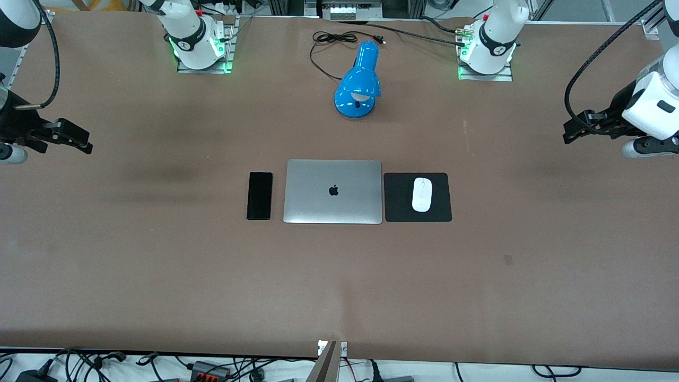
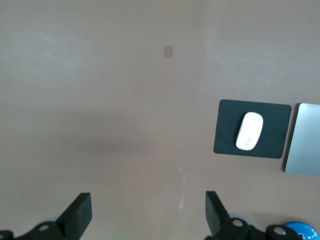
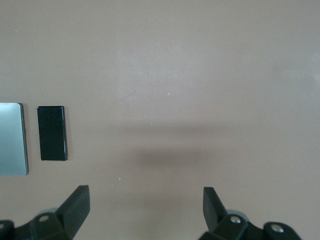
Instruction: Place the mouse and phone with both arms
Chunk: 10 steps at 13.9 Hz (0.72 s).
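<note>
1. The closed silver laptop [image 1: 333,191] lies flat in the middle of the brown table [image 1: 159,265], its logo facing up.
2. The phone [image 1: 259,195] lies flat on the table just beside the laptop, toward the right arm's end, with a thin strip of table between them. Its long edges run parallel to the laptop's side (the glossy dark face is up).
3. The mouse [image 1: 421,194] sits near the middle of the black mouse pad [image 1: 440,209]. The pad lies just beside the laptop, toward the left arm's end of the table.
4. A blue desk lamp [image 1: 358,82] stands farther from the front camera than the laptop. Its black cord [image 1: 326,45] loops on the table toward the bases.
5. The right gripper [image 1: 74,139] hangs over bare table at the right arm's end, well apart from the phone. In the right wrist view its fingers [image 3: 75,207] are spread wide with nothing between them, and the phone [image 3: 52,133] and a laptop edge [image 3: 12,139] show farther off.
6. The left gripper [image 1: 575,130] hangs over bare table at the left arm's end, well apart from the mouse pad. Its fingers [image 2: 77,215] are also spread wide and empty in the left wrist view, which shows the mouse [image 2: 249,131] on its pad [image 2: 275,130].
7. A small pale tape-like square [image 1: 508,259] marks the table nearer the front camera than the mouse pad.
</note>
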### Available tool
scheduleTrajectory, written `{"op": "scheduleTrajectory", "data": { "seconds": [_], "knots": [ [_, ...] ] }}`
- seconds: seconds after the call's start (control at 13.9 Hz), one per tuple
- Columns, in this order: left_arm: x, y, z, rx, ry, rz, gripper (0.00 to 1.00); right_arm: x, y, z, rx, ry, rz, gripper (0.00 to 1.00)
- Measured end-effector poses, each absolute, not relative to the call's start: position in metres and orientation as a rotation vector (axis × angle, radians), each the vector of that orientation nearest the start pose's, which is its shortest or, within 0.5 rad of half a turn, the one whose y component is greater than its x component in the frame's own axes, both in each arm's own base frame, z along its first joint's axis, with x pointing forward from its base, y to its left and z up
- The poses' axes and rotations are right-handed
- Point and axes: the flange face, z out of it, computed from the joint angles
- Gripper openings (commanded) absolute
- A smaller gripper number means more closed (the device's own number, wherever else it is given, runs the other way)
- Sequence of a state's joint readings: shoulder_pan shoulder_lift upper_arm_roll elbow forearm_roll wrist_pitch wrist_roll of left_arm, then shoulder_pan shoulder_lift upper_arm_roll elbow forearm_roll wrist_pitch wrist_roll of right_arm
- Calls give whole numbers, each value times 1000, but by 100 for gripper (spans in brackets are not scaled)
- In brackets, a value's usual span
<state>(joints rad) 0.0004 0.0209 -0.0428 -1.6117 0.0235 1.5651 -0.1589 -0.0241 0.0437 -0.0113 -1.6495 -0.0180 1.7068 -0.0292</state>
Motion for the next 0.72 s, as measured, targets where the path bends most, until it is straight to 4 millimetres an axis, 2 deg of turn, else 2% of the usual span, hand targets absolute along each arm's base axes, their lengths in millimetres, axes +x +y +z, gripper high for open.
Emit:
{"op": "scheduleTrajectory", "data": {
  "seconds": [0.72],
  "knots": [
    [558, -19, 593, -3105, -184, 103, 100, 575, -24, 577, -3161, 12, -28, 100]
  ]
}}
